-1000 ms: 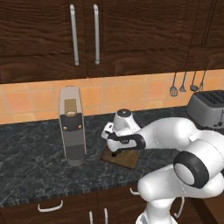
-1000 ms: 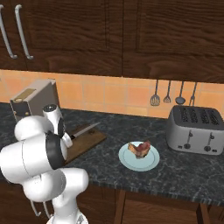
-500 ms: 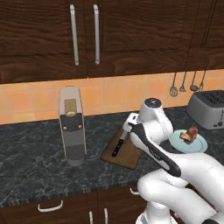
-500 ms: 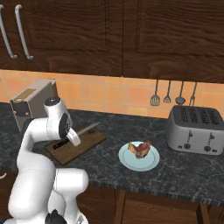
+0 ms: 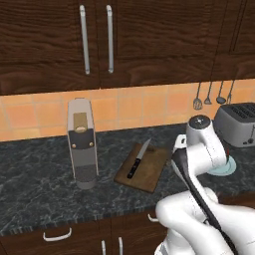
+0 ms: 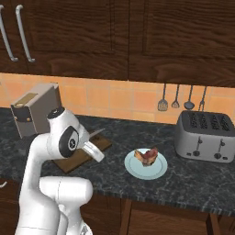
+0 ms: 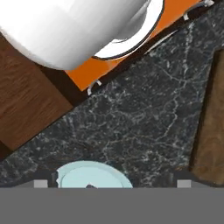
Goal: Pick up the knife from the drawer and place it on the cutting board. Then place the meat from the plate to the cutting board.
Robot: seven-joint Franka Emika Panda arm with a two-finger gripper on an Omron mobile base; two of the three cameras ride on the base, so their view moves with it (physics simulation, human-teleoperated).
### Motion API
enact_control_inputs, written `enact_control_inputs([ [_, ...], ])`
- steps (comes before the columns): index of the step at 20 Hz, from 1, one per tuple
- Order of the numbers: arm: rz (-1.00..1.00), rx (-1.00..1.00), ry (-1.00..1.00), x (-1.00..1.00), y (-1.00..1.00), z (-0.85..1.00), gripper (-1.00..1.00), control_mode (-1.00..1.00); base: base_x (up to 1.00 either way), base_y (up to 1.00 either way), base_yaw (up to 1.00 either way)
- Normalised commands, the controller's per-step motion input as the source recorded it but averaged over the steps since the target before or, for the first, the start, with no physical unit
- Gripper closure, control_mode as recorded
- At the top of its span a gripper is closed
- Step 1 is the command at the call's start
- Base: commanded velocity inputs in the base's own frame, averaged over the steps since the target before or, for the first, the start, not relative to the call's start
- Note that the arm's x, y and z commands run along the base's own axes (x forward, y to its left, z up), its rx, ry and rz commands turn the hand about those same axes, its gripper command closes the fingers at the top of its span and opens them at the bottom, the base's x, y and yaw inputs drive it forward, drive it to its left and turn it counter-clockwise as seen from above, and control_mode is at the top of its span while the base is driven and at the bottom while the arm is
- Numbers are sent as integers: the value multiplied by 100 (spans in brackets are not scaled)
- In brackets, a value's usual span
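**Knife on the board, meat on the plate**

From my left base camera I see the knife lying flat on the cutting board, black handle toward me, silver blade pointing toward the tiled wall. The board sits on the dark marbled bench, just right of a tall grey appliance. My right base camera shows the board partly behind the arm, with the blade tip poking out past the arm's upper joint.

The meat rests on the pale blue-green plate, which lies on the bench between the board and the silver toaster, apart from both. Metal utensils hang on the wall above the toaster.

In my hand camera, the plate's rim shows at the bottom edge, the board's edge runs along the right side, and bare bench lies between them. The two finger tips stand far apart at the bottom corners, so the claw is spread wide with nothing between its fingers.
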Motion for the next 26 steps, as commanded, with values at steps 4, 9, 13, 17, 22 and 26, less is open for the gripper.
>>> enact_control_inputs([
  [4, 0, -25, 20, -5, -100, 23, -100, -100, 0, 0, 0],
  [9, 8, 1, 18, 0, -100, 1, -100, -100, 0, 0, 0],
  [13, 32, 18, 10, 27, -74, 2, -100, -100, 0, 0, 0],
  [17, 37, 5, 19, 63, -30, 5, -100, -100, 0, 0, 0],
  [22, 41, 2, 17, 59, -6, -15, -100, -100, 0, 0, 0],
  [26, 47, 0, 20, 18, 10, -45, -100, -100, 0, 0, 0],
])
